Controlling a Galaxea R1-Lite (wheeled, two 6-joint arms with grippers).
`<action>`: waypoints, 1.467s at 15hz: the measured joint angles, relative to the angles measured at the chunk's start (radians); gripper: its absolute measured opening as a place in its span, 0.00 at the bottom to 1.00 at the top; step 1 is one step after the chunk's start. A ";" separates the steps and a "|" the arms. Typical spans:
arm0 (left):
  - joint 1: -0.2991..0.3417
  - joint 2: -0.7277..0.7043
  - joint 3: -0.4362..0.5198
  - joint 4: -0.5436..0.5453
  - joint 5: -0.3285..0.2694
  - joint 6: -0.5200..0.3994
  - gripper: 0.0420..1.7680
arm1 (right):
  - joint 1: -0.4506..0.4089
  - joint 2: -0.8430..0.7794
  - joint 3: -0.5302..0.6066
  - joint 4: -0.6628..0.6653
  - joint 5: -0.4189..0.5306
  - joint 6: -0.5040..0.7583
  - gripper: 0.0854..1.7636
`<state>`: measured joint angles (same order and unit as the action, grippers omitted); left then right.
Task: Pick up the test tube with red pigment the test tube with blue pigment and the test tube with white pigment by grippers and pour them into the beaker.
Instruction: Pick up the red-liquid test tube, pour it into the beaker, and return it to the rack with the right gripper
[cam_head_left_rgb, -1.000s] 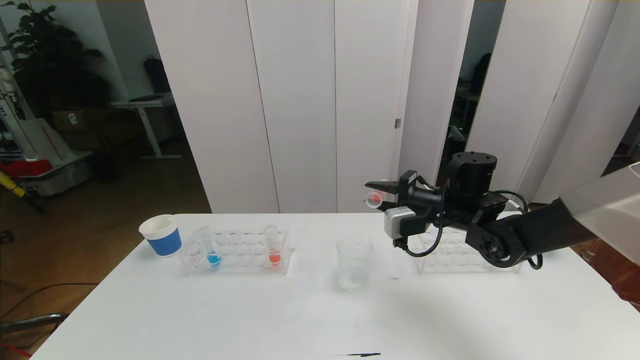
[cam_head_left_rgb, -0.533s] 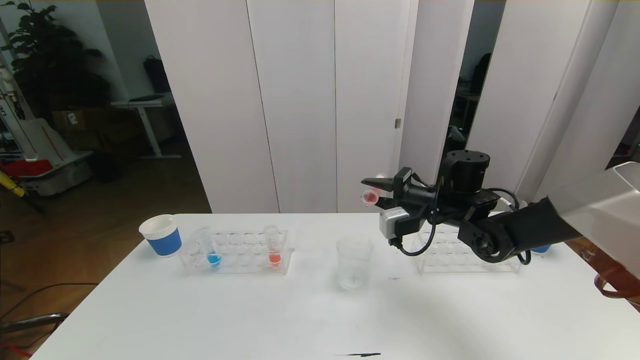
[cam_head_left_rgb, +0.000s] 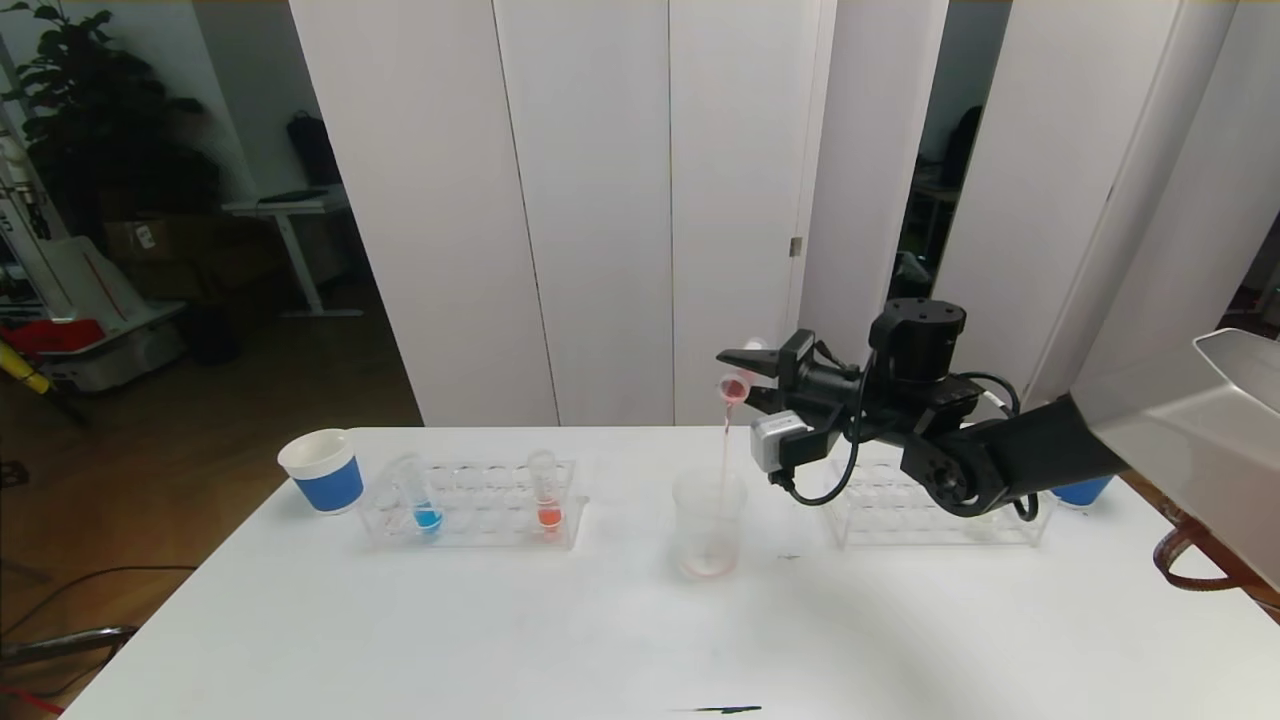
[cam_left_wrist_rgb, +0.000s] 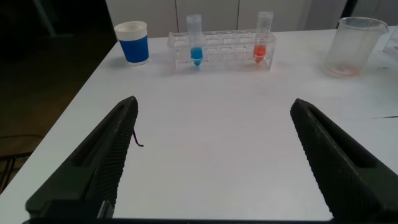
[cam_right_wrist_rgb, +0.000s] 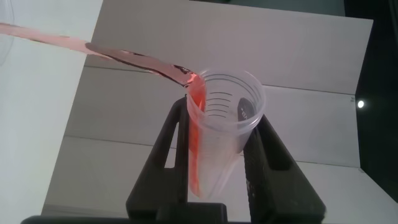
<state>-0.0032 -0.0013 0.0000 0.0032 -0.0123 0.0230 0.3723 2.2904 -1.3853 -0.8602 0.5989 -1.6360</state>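
pouring from above the beaker (cam_head_left_rgb: 709, 524), the right gripper (cam_head_left_rgb: 742, 377) is clamped on a tipped test tube with red pigment (cam_head_left_rgb: 735, 387), and a thin red stream falls into the beaker, while the test tube with blue pigment (cam_head_left_rgb: 422, 497) stands in the rack (cam_head_left_rgb: 470, 505) left of the beaker. the left wrist view shows the left gripper (cam_left_wrist_rgb: 214, 152) with fingers spread wide, holding nothing, nearer the table's front edge than the beaker (cam_left_wrist_rgb: 352, 46) and the rack (cam_left_wrist_rgb: 222, 50). the right wrist view shows the tube (cam_right_wrist_rgb: 214, 137) pinched between both black fingers (cam_right_wrist_rgb: 168, 149), red liquid running from its lip.

White table (cam_head_left_rgb: 500, 640): beaker (cam_head_left_rgb: 709, 524), racks (cam_head_left_rgb: 470, 504), cups (cam_head_left_rgb: 323, 470).
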 joint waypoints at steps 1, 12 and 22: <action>0.000 0.000 0.000 0.000 0.000 0.000 0.99 | -0.001 0.005 -0.006 -0.001 -0.002 -0.004 0.30; 0.000 0.000 0.000 0.000 0.000 0.000 0.99 | 0.000 0.038 -0.107 -0.025 -0.002 -0.146 0.30; 0.000 0.000 0.000 0.000 0.000 0.000 0.99 | 0.003 0.042 -0.142 -0.028 0.023 -0.196 0.30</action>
<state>-0.0032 -0.0013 0.0000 0.0032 -0.0123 0.0230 0.3755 2.3328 -1.5274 -0.8881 0.6223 -1.8319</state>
